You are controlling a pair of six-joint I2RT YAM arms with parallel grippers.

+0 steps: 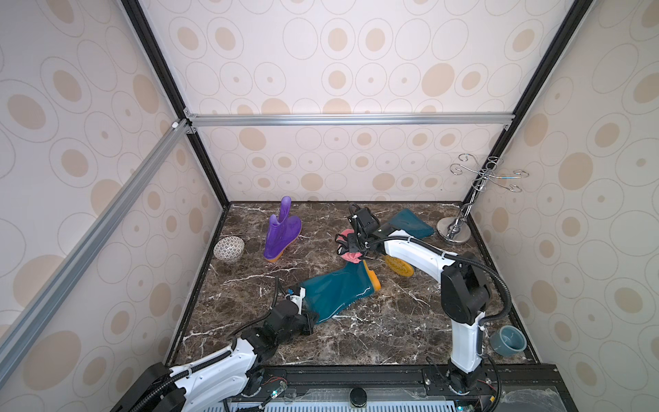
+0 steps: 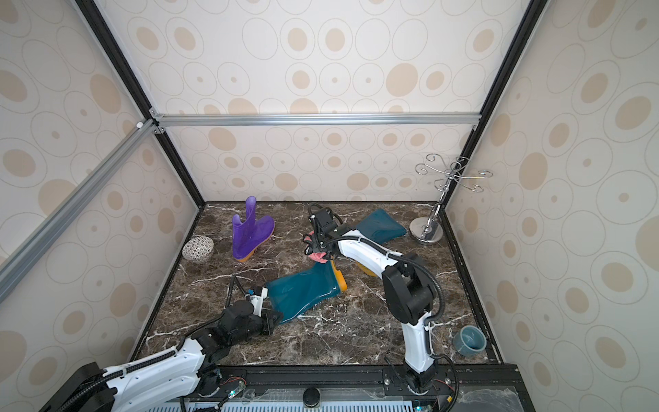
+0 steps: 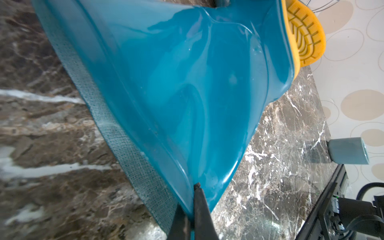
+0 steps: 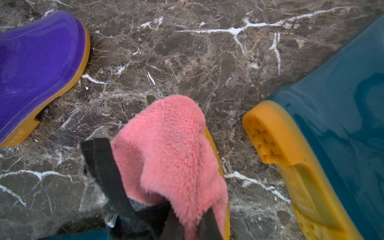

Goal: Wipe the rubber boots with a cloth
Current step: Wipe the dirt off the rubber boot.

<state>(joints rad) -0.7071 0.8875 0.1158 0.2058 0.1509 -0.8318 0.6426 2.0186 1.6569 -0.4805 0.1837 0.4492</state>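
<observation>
A dark marble desk (image 1: 356,339) inside a papered booth carries three rubber boots. The near teal boot (image 1: 335,292) lies on its side in the middle. The left hand (image 1: 309,323) is pressed together on the rim of its shaft; the left wrist view shows both black fingers (image 3: 199,199) pinching that thin glossy edge. The right hand (image 1: 351,248) is shut on the cloth (image 1: 351,257), a fluffy pink rag that hangs from it in a bunch. The cloth sits at the boot's orange sole end, at the far end of the boot from the left hand. In the right wrist view it drapes over the sole's edge, though whether it presses on the rubber or hangs just above cannot be told. The step in hand looks like wiping this boot. To do it well, the left pinch should anchor the floppy shaft while the right hand lays the pink pile flat and draws it from the sole along the glossy side, pressing lightly so the boot does not slide. The purple boot (image 1: 280,232) stands well apart, and the far teal boot (image 1: 410,223) lies behind the right arm.
</observation>
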